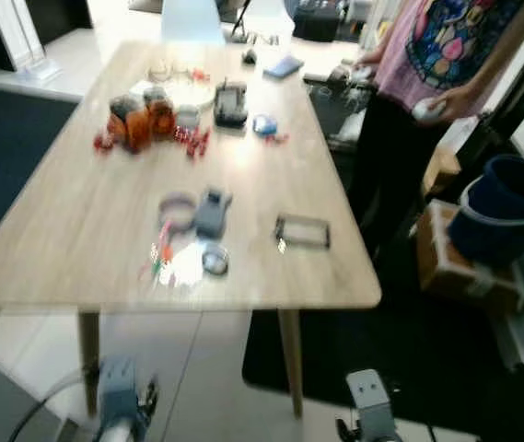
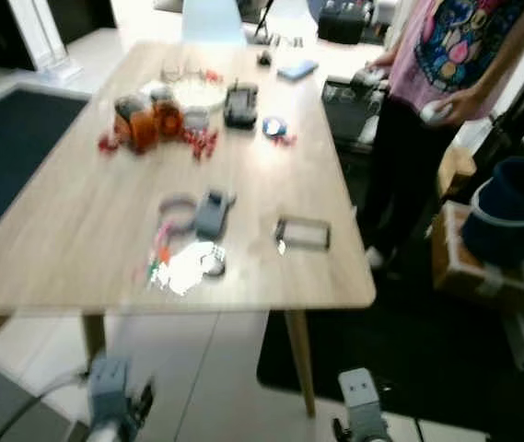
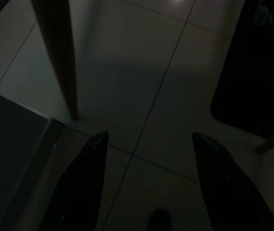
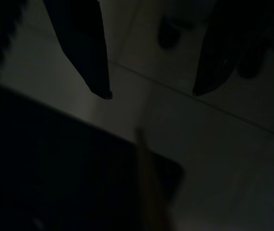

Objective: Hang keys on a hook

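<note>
Keys [image 1: 208, 260] lie low-centre on the counter [image 1: 77, 230]; our left hand [image 3: 146, 183] and right hand [image 4: 151, 57] hang wide, empty. We should step closer, then reach down squarely.

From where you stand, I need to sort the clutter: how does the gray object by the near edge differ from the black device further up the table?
The gray object lies nearer the robot, the black device toward the far end. The gray object is lighter and looks flatter; the black device is darker and boxier. A ring-shaped item sits beside the gray one, orange items left of the black one. Both rest on the wooden table, blurred.
</note>
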You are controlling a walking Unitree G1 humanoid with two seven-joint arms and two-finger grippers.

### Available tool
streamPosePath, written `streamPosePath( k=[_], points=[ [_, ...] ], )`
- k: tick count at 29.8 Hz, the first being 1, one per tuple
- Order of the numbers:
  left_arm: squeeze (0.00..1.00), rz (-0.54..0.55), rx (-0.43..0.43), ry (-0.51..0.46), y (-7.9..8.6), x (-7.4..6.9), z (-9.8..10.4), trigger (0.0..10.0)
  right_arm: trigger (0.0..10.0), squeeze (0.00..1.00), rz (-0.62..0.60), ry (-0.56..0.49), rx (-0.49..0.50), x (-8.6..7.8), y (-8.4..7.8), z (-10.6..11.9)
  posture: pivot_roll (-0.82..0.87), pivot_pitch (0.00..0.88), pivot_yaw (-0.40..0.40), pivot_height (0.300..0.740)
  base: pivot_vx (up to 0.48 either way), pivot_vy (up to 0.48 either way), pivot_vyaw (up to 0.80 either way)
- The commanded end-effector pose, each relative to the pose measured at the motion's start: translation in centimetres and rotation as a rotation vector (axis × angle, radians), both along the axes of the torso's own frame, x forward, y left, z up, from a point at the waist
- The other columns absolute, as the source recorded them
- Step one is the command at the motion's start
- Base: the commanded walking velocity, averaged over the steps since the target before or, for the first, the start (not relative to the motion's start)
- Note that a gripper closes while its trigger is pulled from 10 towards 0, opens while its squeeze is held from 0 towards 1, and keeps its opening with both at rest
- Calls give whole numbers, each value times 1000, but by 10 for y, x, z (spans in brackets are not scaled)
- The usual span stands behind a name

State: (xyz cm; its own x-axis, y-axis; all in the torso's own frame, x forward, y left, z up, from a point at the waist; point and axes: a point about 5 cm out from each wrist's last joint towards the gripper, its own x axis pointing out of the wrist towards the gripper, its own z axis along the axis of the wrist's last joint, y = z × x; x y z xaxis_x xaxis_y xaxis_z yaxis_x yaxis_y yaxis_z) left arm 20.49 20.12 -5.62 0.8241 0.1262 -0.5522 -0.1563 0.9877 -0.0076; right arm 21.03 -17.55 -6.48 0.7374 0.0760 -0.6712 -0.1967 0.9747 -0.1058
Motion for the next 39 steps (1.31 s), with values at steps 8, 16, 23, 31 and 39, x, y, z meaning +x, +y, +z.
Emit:
streamPosePath(
  k=[8, 16, 23, 31, 39],
  points=[
    [0, 32, -17, 15, 2, -4, -2, 10000, 10000, 0, -13, 52, 1, -13, -4, -8, 45, 61, -19, 740, 0, 0, 0],
    [0, 37, -21, 7, 2, -4, -2, 10000, 10000, 0, -9, 43, 4, -11, -3, -7, 47, 64, -21, 740, 0, 0, 0],
    [0, 40, -19, -10, 3, -4, -1, 10000, 10000, 0, -6, 33, 6, -9, -3, -5, 49, 71, -21, 740, 0, 0, 0],
    [0, 43, -24, -6, 4, -6, -2, 10000, 10000, 0, -5, 23, 12, -8, 0, -5, 47, 75, -18, 740, 0, 0, 0],
    [0, 38, -33, -5, 3, -5, -2, 10000, 10000, 0, -7, 17, 17, -8, 1, -4, 45, 77, -15, 740, 0, 0, 0]
  ],
)
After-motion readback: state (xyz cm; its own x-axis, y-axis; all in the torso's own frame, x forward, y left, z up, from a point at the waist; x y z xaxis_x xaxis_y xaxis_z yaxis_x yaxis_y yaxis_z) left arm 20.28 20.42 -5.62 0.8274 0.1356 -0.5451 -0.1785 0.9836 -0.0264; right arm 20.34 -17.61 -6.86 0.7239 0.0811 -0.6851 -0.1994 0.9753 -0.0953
